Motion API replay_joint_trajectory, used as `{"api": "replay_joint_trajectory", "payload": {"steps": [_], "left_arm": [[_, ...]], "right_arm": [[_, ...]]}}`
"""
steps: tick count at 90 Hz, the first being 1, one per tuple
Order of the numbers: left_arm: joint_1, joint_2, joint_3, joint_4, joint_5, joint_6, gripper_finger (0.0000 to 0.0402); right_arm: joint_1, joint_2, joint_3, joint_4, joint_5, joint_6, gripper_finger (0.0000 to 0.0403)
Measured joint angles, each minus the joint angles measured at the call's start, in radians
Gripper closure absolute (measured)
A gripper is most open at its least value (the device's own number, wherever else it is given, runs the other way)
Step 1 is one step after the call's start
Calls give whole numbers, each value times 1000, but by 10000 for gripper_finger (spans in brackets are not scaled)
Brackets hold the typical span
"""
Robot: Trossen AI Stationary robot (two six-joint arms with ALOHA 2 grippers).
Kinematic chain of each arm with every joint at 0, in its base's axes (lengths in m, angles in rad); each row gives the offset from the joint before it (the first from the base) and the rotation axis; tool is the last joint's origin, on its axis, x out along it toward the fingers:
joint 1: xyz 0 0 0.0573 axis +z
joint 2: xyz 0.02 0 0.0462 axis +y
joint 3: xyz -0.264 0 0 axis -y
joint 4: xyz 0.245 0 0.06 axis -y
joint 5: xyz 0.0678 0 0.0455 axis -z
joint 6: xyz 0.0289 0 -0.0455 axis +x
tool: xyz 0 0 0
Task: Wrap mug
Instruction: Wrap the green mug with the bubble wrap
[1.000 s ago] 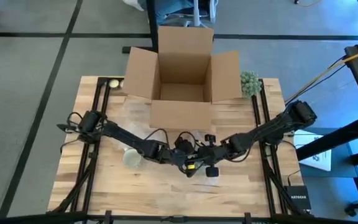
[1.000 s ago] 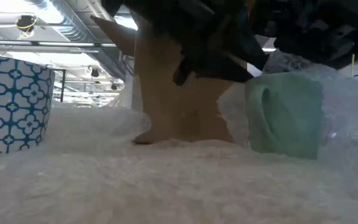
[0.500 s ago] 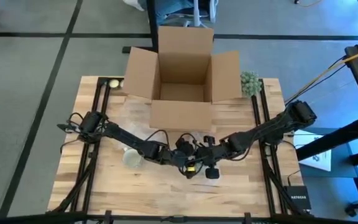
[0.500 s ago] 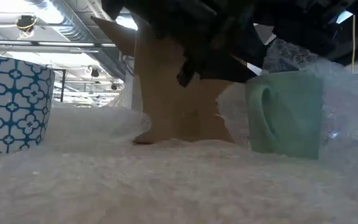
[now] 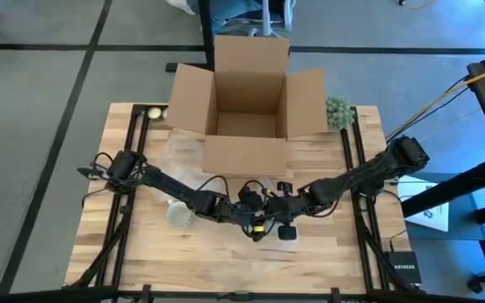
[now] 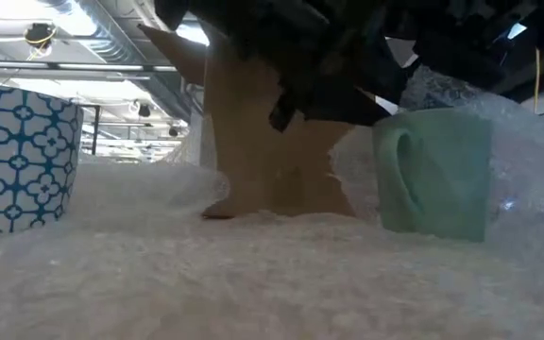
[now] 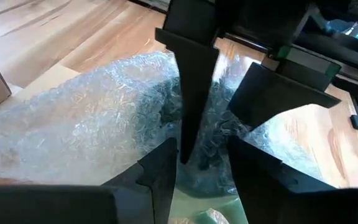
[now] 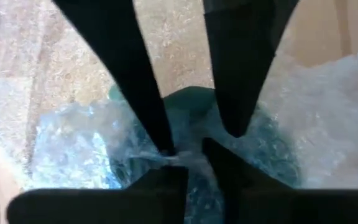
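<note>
I have both arms stretched low across the table, their wrists meeting near its middle. My left gripper [image 5: 244, 204] sits just beside my right gripper [image 5: 269, 208], nearly touching. In the wrist views, each pair of fingers [image 7: 166, 163] stands slightly parted, with the other arm's 2 fingers [image 8: 232, 74] pointing in from opposite.

From above, both arms cover the green mug [image 6: 434, 172], so its wrapping can't be made out, but the left claw [image 5: 244, 210] and right claw [image 5: 269, 212] can, and in the low view the blue-patterned cup [image 6: 19, 156] is cut off by the edge.
</note>
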State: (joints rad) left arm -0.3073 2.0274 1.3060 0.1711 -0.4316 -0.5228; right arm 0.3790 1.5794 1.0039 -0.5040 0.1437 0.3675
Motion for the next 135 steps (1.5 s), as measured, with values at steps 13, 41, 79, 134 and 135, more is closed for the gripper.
{"api": "replay_joint_trajectory", "payload": {"steps": [13,41,79,134,135], "left_arm": [[0,-3,-1,-2,3,6,270],[0,-4,-1,-2,4,2,270],[0,-5,-2,-3,3,-1,270],[-1,-5,-2,-3,2,-5,270],[-1,-5,-2,-3,2,-5,270]], "right_arm": [[0,0,0,-4,3,19,278],[0,-70,1,-98,-40,6,186],[10,-287,1,-160,-39,18,206],[107,-165,0,-64,229,-19,242],[105,-159,0,-64,229,-21,244]]}}
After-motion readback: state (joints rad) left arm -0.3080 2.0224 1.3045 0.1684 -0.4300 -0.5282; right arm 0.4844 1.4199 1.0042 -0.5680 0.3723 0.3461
